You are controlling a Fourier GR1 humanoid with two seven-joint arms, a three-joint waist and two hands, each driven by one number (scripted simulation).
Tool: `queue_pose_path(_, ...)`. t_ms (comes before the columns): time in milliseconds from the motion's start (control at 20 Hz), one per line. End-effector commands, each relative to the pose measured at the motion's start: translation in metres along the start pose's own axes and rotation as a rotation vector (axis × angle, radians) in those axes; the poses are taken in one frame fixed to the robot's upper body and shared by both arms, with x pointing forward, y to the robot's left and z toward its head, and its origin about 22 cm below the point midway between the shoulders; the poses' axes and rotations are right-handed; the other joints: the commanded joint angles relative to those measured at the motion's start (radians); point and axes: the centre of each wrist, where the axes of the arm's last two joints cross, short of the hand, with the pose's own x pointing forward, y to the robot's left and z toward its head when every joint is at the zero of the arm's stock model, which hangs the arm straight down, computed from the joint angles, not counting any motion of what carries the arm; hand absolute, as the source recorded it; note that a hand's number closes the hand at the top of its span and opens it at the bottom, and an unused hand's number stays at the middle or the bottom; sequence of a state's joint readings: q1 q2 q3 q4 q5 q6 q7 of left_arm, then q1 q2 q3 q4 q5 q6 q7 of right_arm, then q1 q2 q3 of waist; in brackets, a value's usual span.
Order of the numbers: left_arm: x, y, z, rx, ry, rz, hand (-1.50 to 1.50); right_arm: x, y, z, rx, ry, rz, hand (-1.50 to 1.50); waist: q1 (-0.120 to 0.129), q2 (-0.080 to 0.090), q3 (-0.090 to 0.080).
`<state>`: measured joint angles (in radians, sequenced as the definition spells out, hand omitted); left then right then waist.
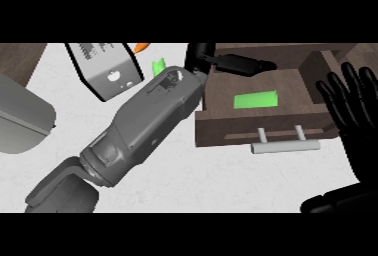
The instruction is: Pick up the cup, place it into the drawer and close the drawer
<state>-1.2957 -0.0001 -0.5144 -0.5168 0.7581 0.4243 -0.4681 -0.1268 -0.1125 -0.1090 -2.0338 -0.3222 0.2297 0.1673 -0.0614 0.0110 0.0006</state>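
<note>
Left hand (235,62), at the frame's upper middle over the open drawer (255,127), shows no visible cup, its fingers' pose unreadable; the right hand (354,107) rests spread wide at right, keeping the handle (286,146) reachable.

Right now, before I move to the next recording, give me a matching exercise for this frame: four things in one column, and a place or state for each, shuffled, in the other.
Things:
1. drawer
2. left hand
3. right hand
4. drawer handle

Place or state:
A. pale bar on the drawer's near front
B. pulled open, green patch showing inside
C. held over the drawer's far rim
D. open, fingers up, at the view's right edge

Pairs: 1-B, 2-C, 3-D, 4-A
</note>
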Motion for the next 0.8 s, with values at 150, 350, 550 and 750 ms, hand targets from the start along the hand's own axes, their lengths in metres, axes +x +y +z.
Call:
queue_pose_path(150,0.008,0.015,0.002,0.040,0.022,0.112,-1.50,0.028,-0.025,0.014,0.072,-0.005,0.090,1.50,0.059,-0.017,-0.001)
queue_pose_path(350,0.006,0.056,0.010,0.121,-0.001,0.127,-1.50,0.020,-0.010,0.020,0.155,0.057,0.232,1.50,0.082,-0.023,-0.001)
queue_pose_path(550,-0.003,0.093,0.030,0.171,0.033,0.151,-1.50,0.025,-0.009,0.011,0.172,0.093,0.289,1.50,0.079,-0.017,-0.002)
queue_pose_path(750,0.000,0.127,0.061,0.194,0.032,0.155,-1.50,0.013,-0.017,0.017,0.212,0.145,0.382,1.50,0.089,-0.019,-0.001)
